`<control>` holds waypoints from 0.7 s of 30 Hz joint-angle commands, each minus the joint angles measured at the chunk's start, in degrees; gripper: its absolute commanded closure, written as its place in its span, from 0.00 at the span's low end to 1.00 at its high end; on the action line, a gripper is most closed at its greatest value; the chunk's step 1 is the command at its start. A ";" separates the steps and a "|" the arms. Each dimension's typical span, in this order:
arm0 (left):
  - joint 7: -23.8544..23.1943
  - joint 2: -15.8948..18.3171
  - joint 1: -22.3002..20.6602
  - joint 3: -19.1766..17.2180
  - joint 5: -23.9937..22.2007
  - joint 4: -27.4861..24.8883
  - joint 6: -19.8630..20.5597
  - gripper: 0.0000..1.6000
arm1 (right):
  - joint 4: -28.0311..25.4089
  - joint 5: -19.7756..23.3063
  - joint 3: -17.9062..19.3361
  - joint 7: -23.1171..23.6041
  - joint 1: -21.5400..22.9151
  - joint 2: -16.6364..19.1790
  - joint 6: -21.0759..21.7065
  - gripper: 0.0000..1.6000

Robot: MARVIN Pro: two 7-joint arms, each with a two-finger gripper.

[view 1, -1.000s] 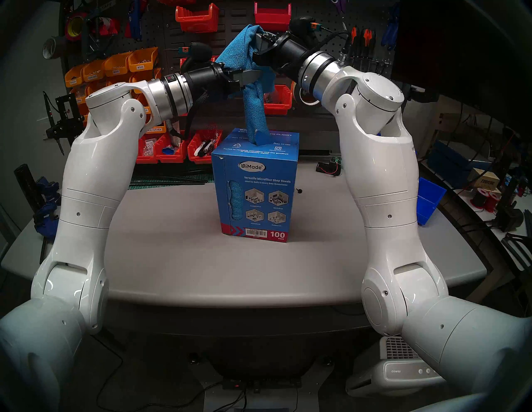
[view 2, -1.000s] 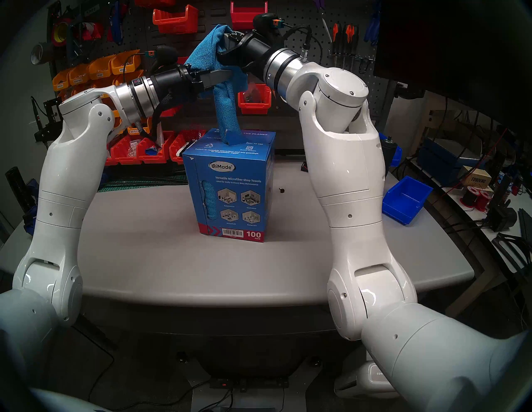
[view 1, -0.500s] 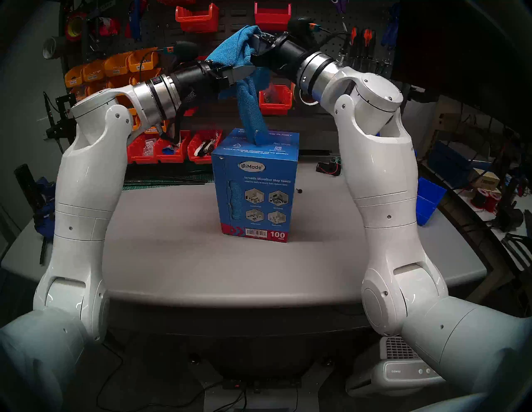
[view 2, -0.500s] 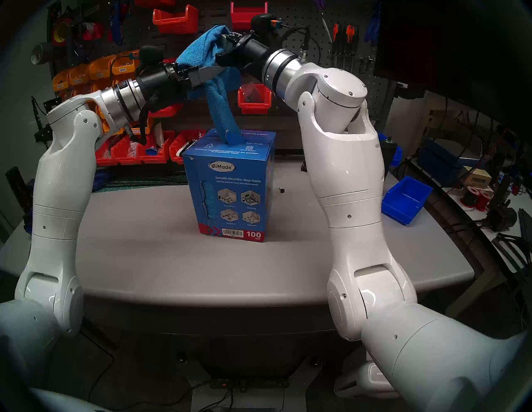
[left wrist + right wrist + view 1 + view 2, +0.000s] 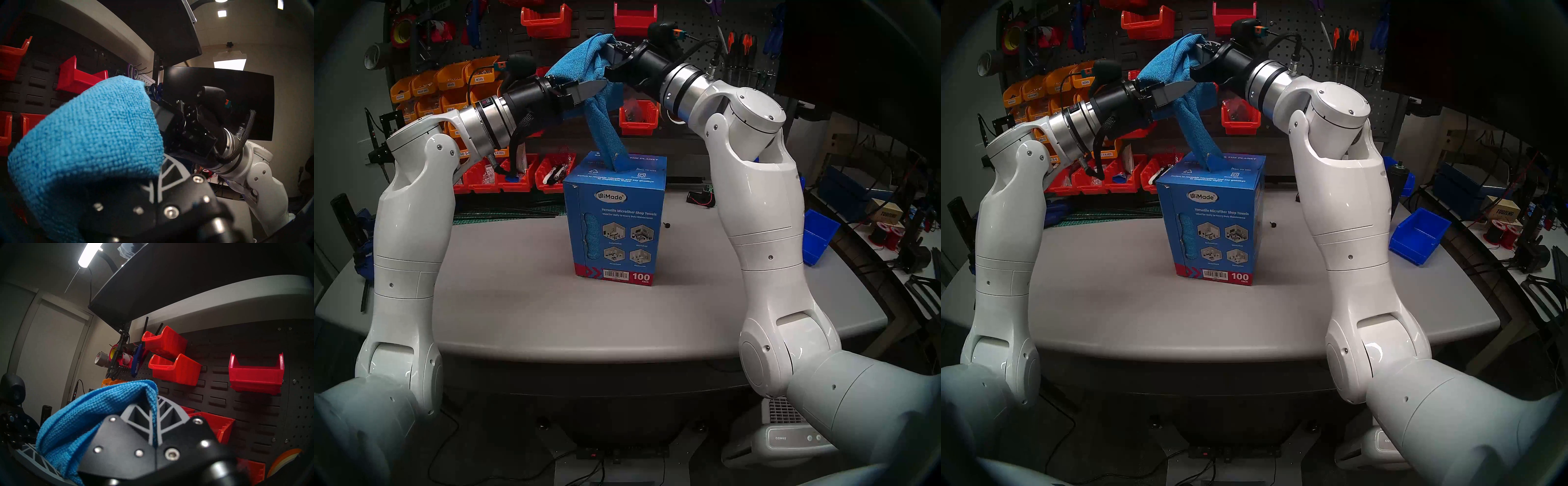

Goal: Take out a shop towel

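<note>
The bright blue shop towel [image 5: 602, 132] rises from the slot in the top of the tall blue printed box [image 5: 616, 234], which stands mid-table. Its lower end is still in the slot and the strand slants up to the left. My left gripper [image 5: 599, 89] is shut on the towel above the box. My right gripper [image 5: 610, 47] is shut on the towel's upper end, higher up. The bunched cloth drapes between both. The towel [image 5: 93, 135] covers much of the left half of the left wrist view and also shows in the right wrist view [image 5: 102, 414], pinched between the fingers [image 5: 136, 414].
The grey table [image 5: 517, 305] carries a small black knob [image 5: 667, 224] right of the box. The pegboard with red bins [image 5: 638, 117] and orange bins [image 5: 466, 78] is close behind both grippers. A blue bin [image 5: 819, 234] sits at the table's right edge.
My left gripper has moved left with the towel, and the right gripper has shifted slightly left. The strand from the box now slants more to the left. The box has not moved.
</note>
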 commanded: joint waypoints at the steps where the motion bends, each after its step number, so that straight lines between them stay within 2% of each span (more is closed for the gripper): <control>1: -1.15 -0.10 -0.13 -0.77 -1.02 -2.22 -0.28 1.00 | -1.36 -0.34 1.31 -0.94 2.24 -0.04 -0.63 1.00; 12: -1.07 0.10 3.10 -2.08 -1.77 -4.71 1.18 1.00 | -1.36 -0.82 1.62 -0.49 2.17 -0.39 -0.56 1.00; 21: 0.42 -0.54 0.86 -1.17 -1.04 -3.19 1.94 1.00 | -1.35 -1.24 1.90 -0.06 2.11 -0.70 -0.50 1.00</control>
